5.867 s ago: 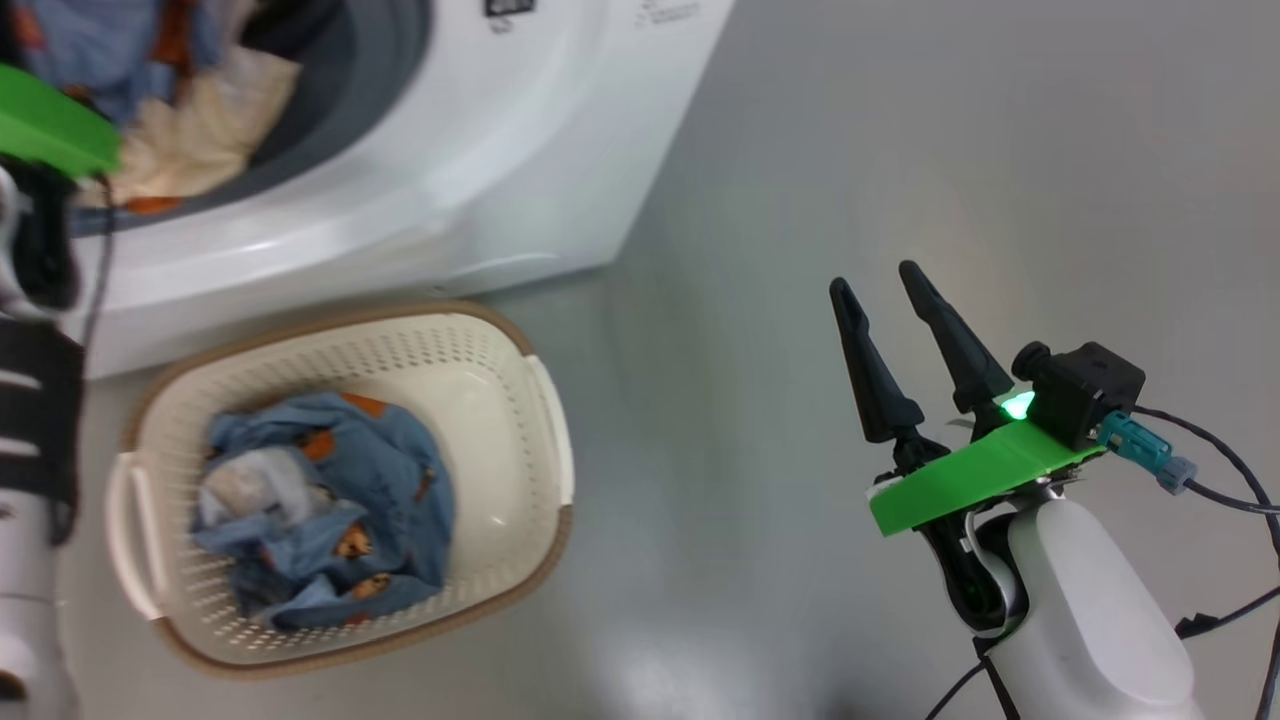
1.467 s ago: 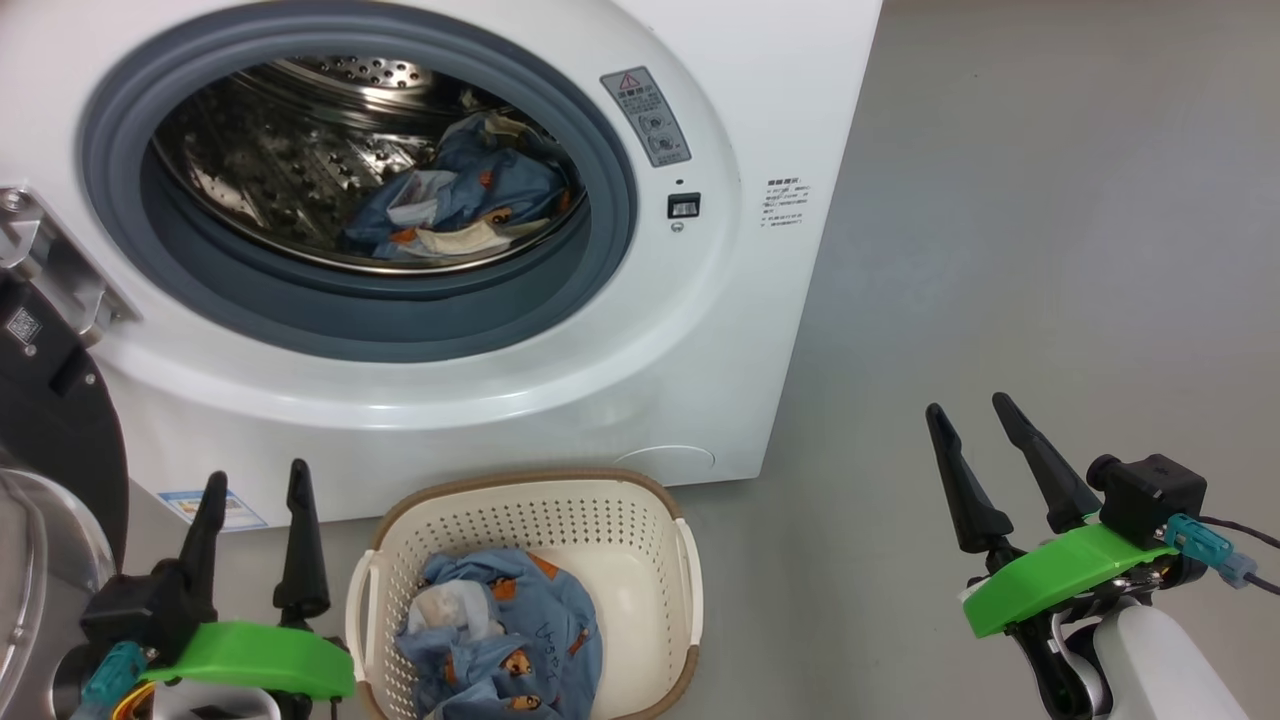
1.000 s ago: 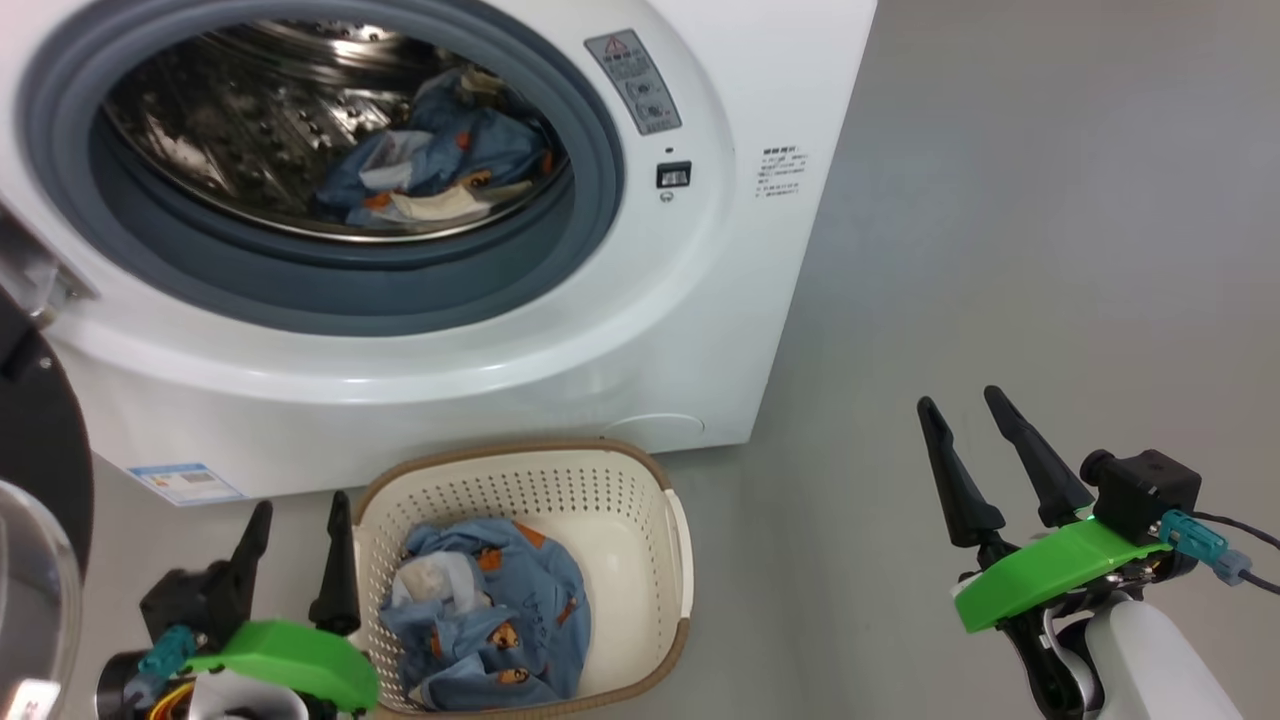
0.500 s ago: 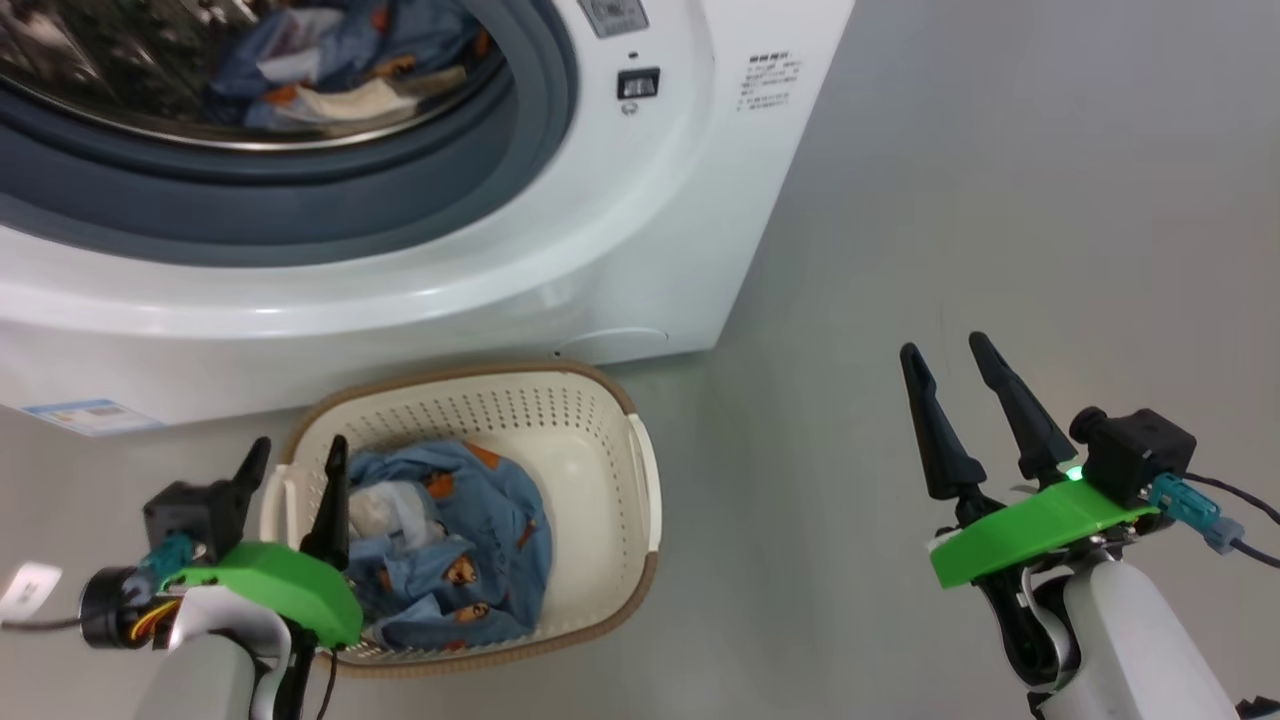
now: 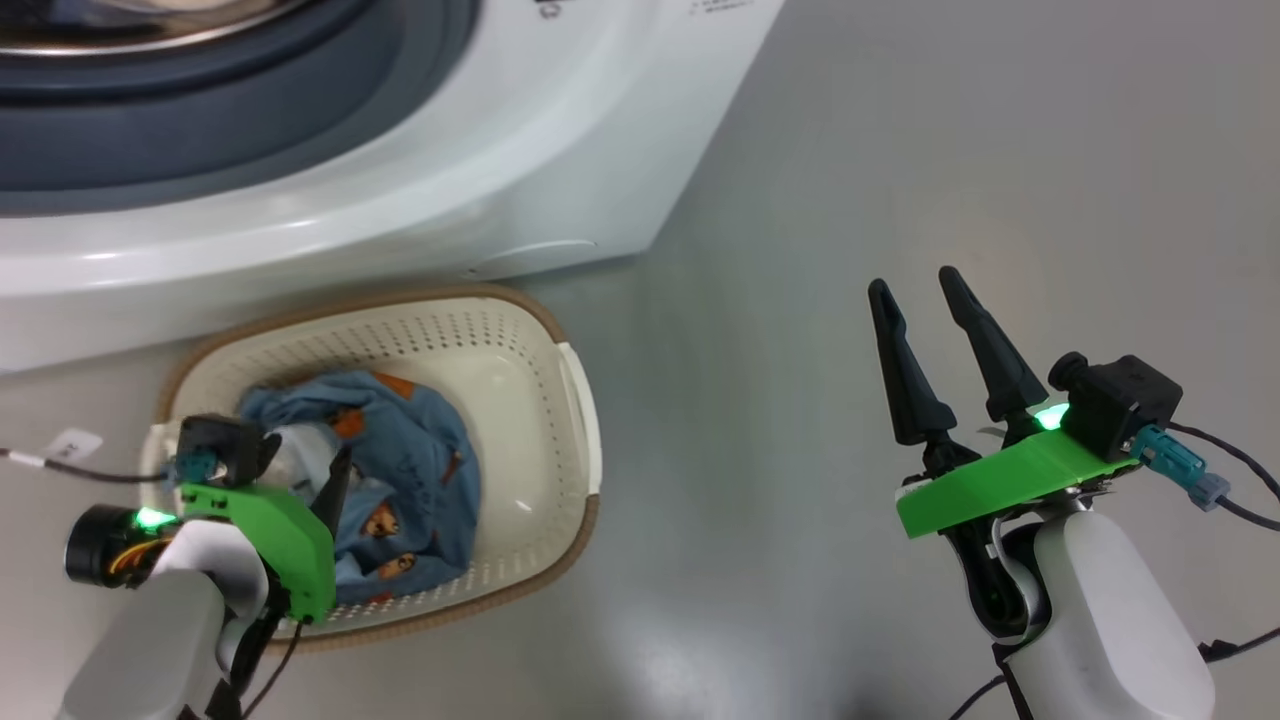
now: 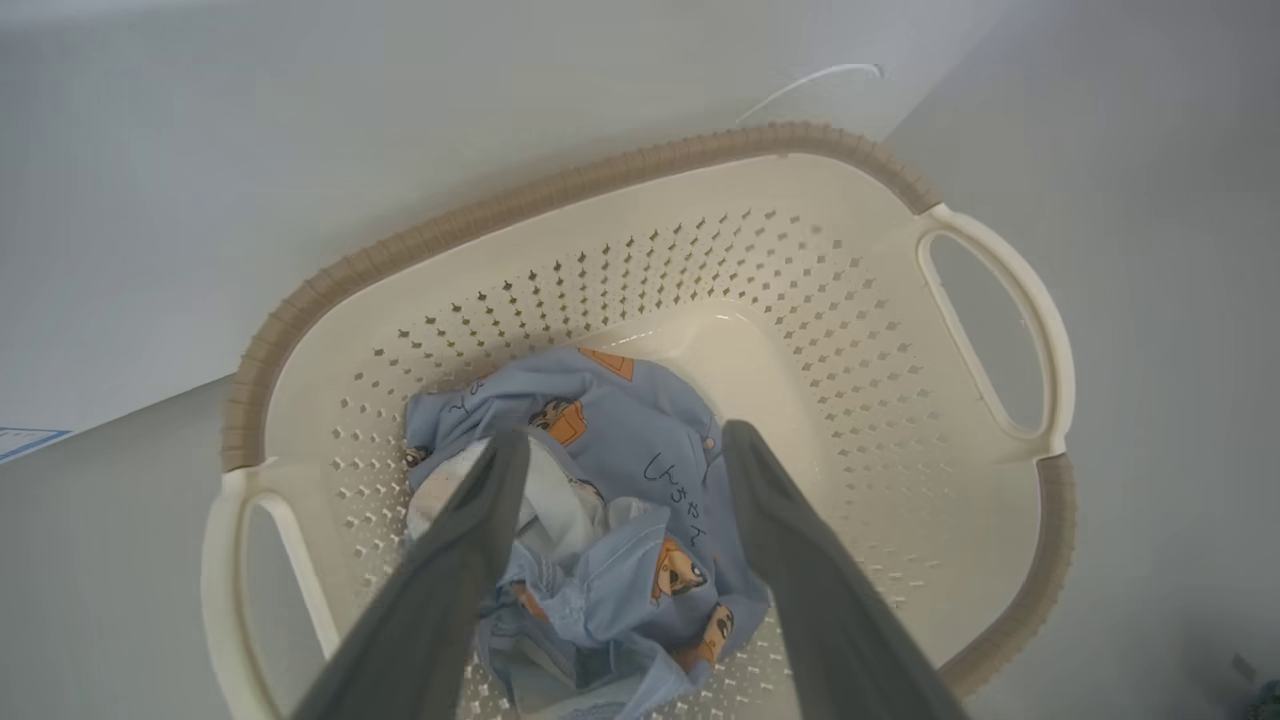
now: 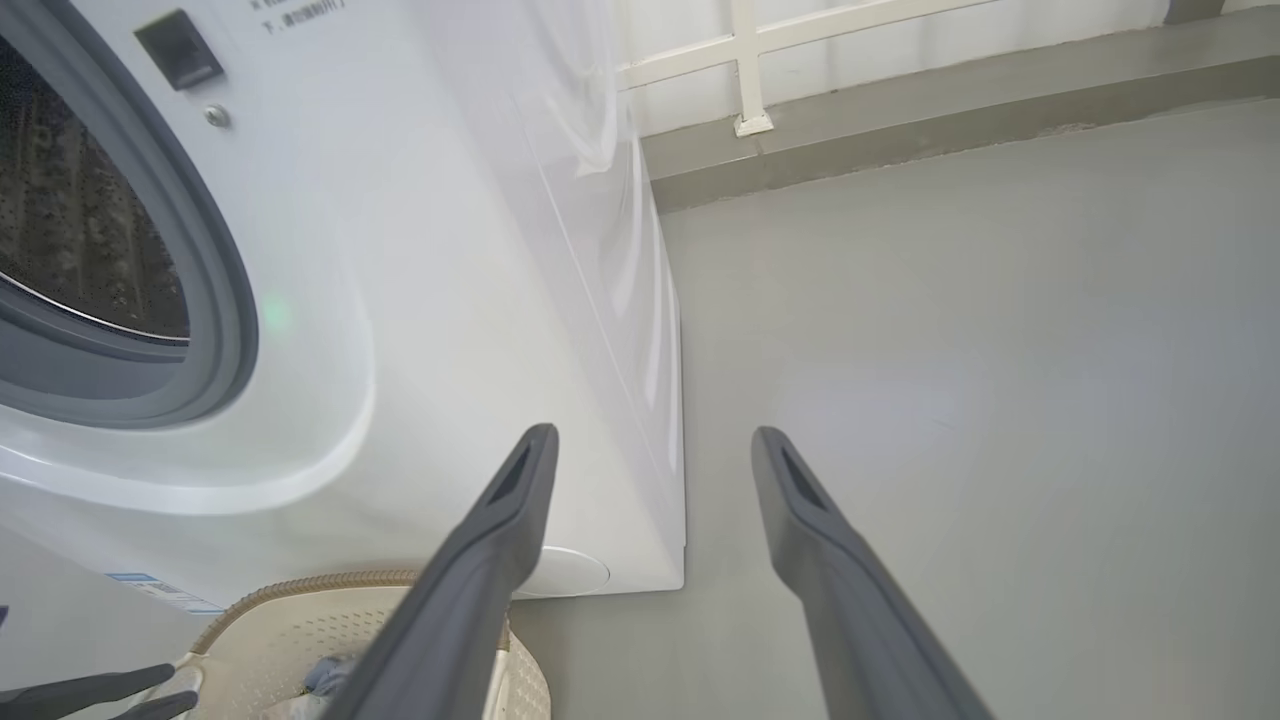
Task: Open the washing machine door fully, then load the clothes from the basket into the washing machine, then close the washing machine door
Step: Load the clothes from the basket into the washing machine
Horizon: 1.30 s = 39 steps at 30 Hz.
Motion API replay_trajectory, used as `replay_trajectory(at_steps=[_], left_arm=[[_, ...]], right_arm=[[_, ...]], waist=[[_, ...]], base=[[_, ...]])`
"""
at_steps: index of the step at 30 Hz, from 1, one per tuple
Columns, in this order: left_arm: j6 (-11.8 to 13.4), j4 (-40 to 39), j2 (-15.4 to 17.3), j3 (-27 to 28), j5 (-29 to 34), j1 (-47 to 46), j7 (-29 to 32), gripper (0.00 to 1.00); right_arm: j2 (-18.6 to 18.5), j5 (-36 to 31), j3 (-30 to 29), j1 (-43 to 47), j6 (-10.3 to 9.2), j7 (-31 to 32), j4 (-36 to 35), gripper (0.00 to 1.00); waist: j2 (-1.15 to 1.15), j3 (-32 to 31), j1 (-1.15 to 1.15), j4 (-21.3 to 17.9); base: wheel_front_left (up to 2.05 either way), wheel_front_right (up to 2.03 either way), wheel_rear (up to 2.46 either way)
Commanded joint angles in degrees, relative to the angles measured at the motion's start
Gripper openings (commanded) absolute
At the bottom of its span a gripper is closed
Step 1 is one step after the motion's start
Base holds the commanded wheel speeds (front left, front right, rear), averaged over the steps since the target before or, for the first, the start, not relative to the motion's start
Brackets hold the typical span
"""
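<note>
While your left gripper [image 6: 625,440] hangs over the basket [image 6: 560,190], its jaws stand fully spread and empty above the clothes [image 6: 640,410] heaped inside. Your right gripper [image 5: 914,282], equally wide and holding nothing, is well apart over the floor [image 5: 800,200]. The basket sits just beside the washing machine [image 5: 400,200].

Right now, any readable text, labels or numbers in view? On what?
Nothing reads cleanly.
Dark handwritten characters on the blue clothes: not legible.
Small print on the washing machine front: blurred.
Blue sticker low on it: too small.
White tag on a cable: blurred.
</note>
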Motion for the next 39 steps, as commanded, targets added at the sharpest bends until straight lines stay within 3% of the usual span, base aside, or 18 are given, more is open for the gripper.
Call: replay_trajectory(at_steps=[1, 17, 35, 36, 38, 39], left_arm=[[-0.1, 0.5, 2.3, 0.3, -0.8, -1.6, 0.4, 1.0], [-0.1, 13.5, 7.5, -14.8, -4.0, -12.4, 8.4, 1.0], [-0.1, 23.2, 9.4, -25.7, -4.9, -18.9, 19.4, 1.0], [-0.1, 23.8, 9.4, -26.3, -4.5, -19.3, 20.0, 0.85], [-0.1, 24.7, 9.4, -27.3, -3.9, -19.8, 21.2, 0.38], [-0.1, 25.0, 9.2, -27.7, -3.7, -19.9, 21.8, 0.1]], right_arm=[[0.4, 0.0, 1.3, -0.3, 0.09, -0.7, -1.5, 1.0], [0.8, 4.9, 4.2, -3.0, 0.09, -0.7, -3.8, 1.0], [0.8, 8.2, 7.1, -5.2, 0.09, -0.7, -5.0, 1.0], [0.8, 8.3, 7.3, -5.2, 0.09, -0.7, -5.0, 1.0], [0.8, 8.4, 7.4, -5.3, 0.09, -0.7, -5.0, 1.0], [0.8, 8.4, 7.4, -5.4, 0.09, -0.7, -5.0, 1.0]], waist=[[0.0, 4.0, 0.0, -3.5], [0.0, 14.2, 0.0, -9.5], [0.0, 19.8, 0.0, -13.4], [0.0, 19.9, 0.0, -13.5], [0.0, 19.9, 0.0, -13.7], [0.0, 19.9, 0.0, -13.7]], base=[[0.0, 0.0, 0.0], [0.0, 0.0, 0.0], [0.0, 0.0, 0.0], [0.0, 0.0, 0.0], [0.0, 0.0, 0.0], [0.0, 0.0, 0.0]])
